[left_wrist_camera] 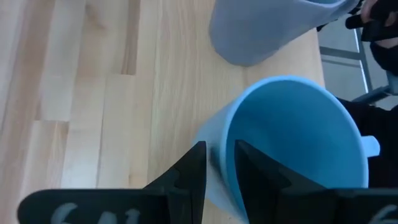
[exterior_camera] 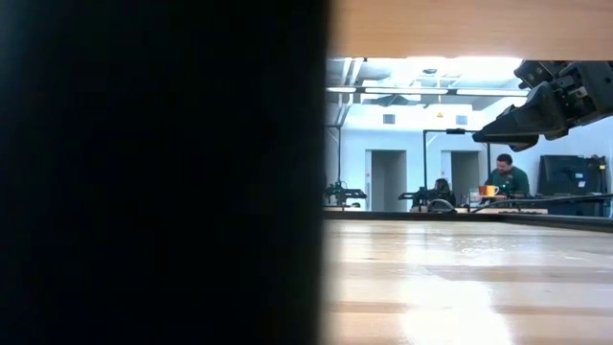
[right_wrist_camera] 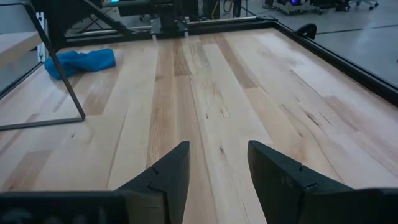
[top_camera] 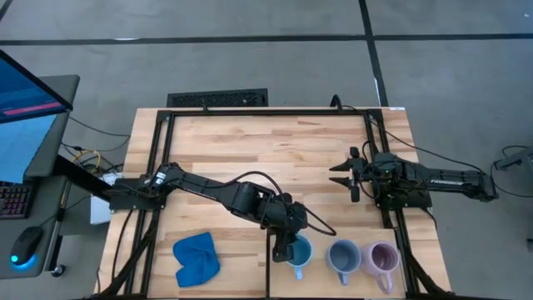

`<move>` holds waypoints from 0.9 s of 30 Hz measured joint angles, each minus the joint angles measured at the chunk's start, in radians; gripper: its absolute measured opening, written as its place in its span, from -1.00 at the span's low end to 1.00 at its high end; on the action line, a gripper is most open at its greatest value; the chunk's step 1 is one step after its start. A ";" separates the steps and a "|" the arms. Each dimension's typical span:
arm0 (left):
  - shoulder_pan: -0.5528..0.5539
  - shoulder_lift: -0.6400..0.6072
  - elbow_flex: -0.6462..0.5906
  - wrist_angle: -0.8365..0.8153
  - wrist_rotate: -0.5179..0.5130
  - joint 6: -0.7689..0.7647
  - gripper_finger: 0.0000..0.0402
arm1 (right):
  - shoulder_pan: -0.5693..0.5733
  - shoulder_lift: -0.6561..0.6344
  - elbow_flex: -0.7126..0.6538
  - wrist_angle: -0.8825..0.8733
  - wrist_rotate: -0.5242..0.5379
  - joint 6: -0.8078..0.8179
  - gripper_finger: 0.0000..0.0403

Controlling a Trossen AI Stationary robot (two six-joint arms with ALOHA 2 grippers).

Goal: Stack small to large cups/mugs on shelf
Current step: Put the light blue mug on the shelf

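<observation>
Three mugs stand in a row on the pale wood shelf at the table's near edge: light sky-blue, grey-blue and lilac. My left gripper reaches down at the sky-blue mug's left rim and is shut on it. The grey-blue mug shows beyond it in the left wrist view. My right gripper is open and empty above the tabletop at mid right; it also shows in the right wrist view and the low view. My left gripper holds the sky-blue mug by its wall at the rim, on the side toward the table's left. One finger is outside the mug and the other inside. The fingers come from above, pointing down. The mug's handle is away from the fingers.
A bright blue cloth lies crumpled at the near left; it also shows in the right wrist view. Thin black rails frame the shelf. A dark shape fills the left half of the low view. People sit in the room beyond.
</observation>
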 joint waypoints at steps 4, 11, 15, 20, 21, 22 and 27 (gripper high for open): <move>0.000 0.000 0.000 0.000 0.008 0.000 -0.63 | 0.000 0.000 0.000 0.000 0.000 0.000 -0.09; 0.000 0.000 0.000 0.027 0.008 0.003 -0.63 | 0.000 0.000 0.000 0.000 0.000 0.000 -0.09; 0.000 0.000 0.000 0.048 0.016 0.003 -0.63 | 0.000 0.000 0.000 0.000 0.000 0.000 -0.09; -0.001 0.000 0.000 0.043 0.020 0.002 -0.63 | 0.000 0.000 0.000 0.000 0.000 0.000 -0.09; -0.001 0.000 0.000 0.042 0.020 0.002 -0.63 | 0.000 0.000 0.000 0.000 0.000 0.000 -0.09; -0.001 0.000 0.000 0.041 0.021 0.002 -0.63 | 0.000 0.000 0.000 0.000 0.000 0.000 -0.09; -0.002 0.000 0.000 0.040 0.022 -0.002 -0.63 | 0.000 0.000 0.000 0.000 0.000 0.000 -0.09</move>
